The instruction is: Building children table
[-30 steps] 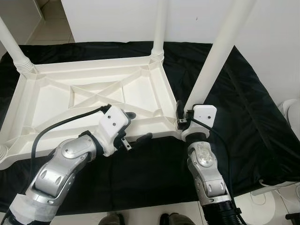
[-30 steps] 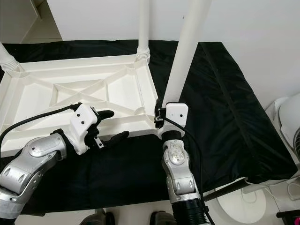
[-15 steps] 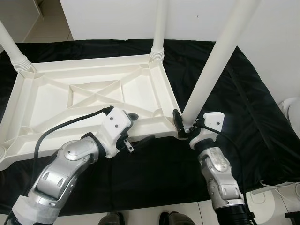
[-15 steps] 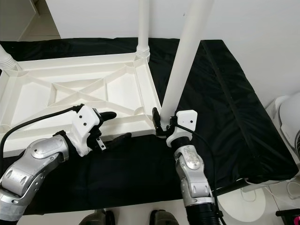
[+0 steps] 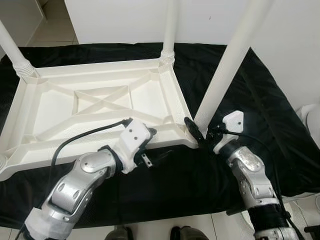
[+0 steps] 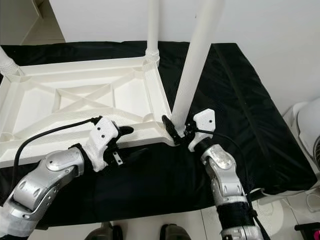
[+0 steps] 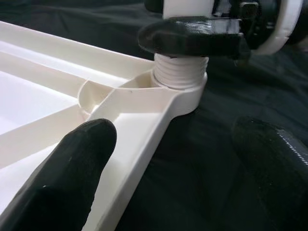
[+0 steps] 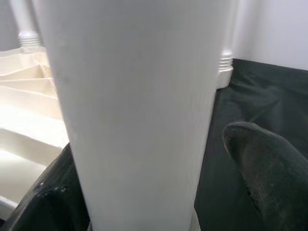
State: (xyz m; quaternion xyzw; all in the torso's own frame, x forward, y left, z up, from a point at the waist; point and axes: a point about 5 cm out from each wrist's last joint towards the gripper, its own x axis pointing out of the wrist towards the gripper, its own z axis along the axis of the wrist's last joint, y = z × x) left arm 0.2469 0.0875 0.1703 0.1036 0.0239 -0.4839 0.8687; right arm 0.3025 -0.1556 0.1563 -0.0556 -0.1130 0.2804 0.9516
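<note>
A black cloth [image 5: 250, 100] is spread over a raised surface above the pale tiled floor [image 5: 55, 27], close to a white wall [image 5: 125, 20], and at the far right stands a white rounded appliance [image 6: 307, 125], maybe a fan; it is too much cut off to tell. On the cloth lies one white plastic table top [image 5: 95, 105], turned upside down, so its ribs and the crossed braces face up.

I count three white legs standing up from its corners: one at the far left corner [image 5: 12, 50], one at the far right corner [image 5: 170, 30], and the near right leg [image 5: 232, 60], which leans slightly. The near left corner [image 5: 4, 162] has its socket at the picture's edge, and I cannot tell what is in it.

The right gripper [image 5: 202, 136] is at the foot of the near right leg, its two black fingers [image 8: 262, 168] lying on either side of the tube, open, the right one clear of it. The left gripper [image 5: 156, 145] is at the near rim of the table top, fingers spread wide: one finger [image 7: 67, 178] rests on the rim, the other over the cloth, holding nothing.

At the bottom edge, two dark shoe tips [image 5: 120, 234] show on the floor.
</note>
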